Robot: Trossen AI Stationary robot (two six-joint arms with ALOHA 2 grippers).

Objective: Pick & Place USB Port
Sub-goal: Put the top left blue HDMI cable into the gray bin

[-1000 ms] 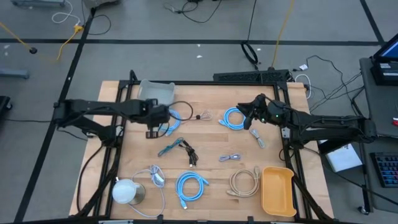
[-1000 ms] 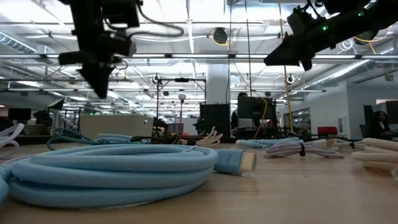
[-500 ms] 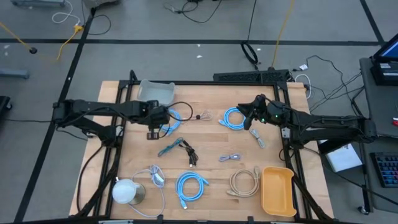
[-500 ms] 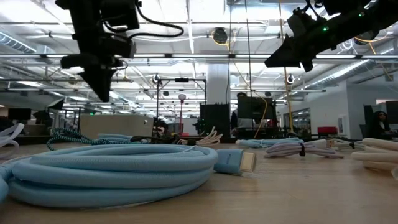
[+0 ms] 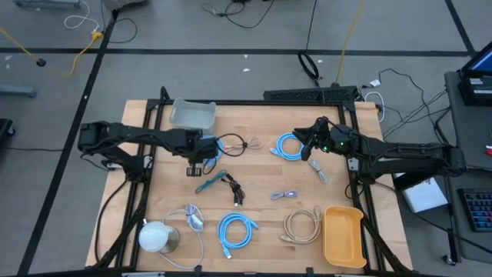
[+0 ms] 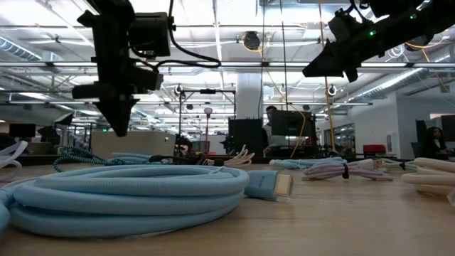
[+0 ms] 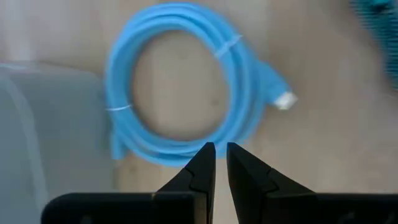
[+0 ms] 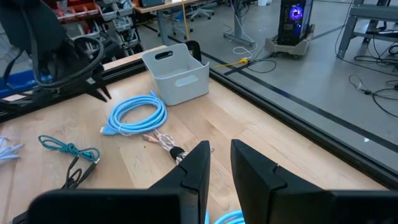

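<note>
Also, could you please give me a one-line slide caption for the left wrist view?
Left gripper, fingers nearly closed and empty, hovers over a coiled light-blue cable beside the grey bin.

Left end effector [image 5: 198, 164] over a blue cable coil [image 5: 214, 146] beside the grey bin [image 5: 192, 115]; right arm [image 5: 369, 154] at the table's [image 5: 261, 192] far-right side.

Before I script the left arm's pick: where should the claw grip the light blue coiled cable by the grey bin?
Probably from straight above, across the tied strands near a white tie of the light blue coiled cable. It lies flat beside the grey bin, its loops bundled into one narrow band. The left claw, nearly shut, must open first.
</note>
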